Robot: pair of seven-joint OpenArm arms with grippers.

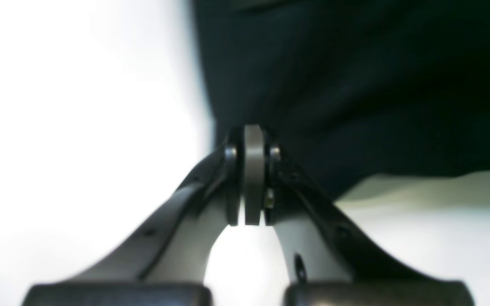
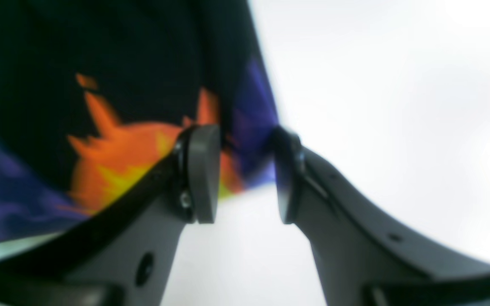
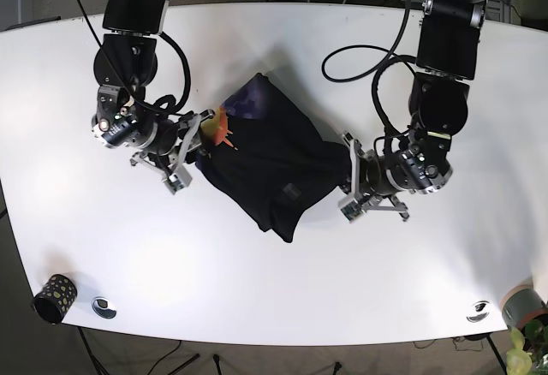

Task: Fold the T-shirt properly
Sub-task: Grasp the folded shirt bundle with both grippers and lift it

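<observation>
From my left wrist camera, the left end effector (image 1: 253,174) has its pads pressed together right at the edge of the T-shirt (image 1: 355,85); the dark cloth appears pinched there, though blur keeps me from seeing fabric between the pads. In the right wrist camera, the right end effector (image 2: 245,174) stands apart, its pads straddling a hem of the shirt where an orange, yellow and purple print (image 2: 117,157) shows. Further off, in the base view, I see the T-shirt (image 3: 274,165) lying mid-counter (image 3: 257,281) as a compact, rumpled dark bundle, between the left end effector (image 3: 353,185) on one side and the right end effector (image 3: 190,145) on the other. I judge the fold partly done: the shirt is already gathered into a small shape, but its edges are uneven and one corner is turned up, so squaring and flattening remain. I can read no brand or writing; a small patch (image 3: 290,192) on the cloth is too small to make out.
</observation>
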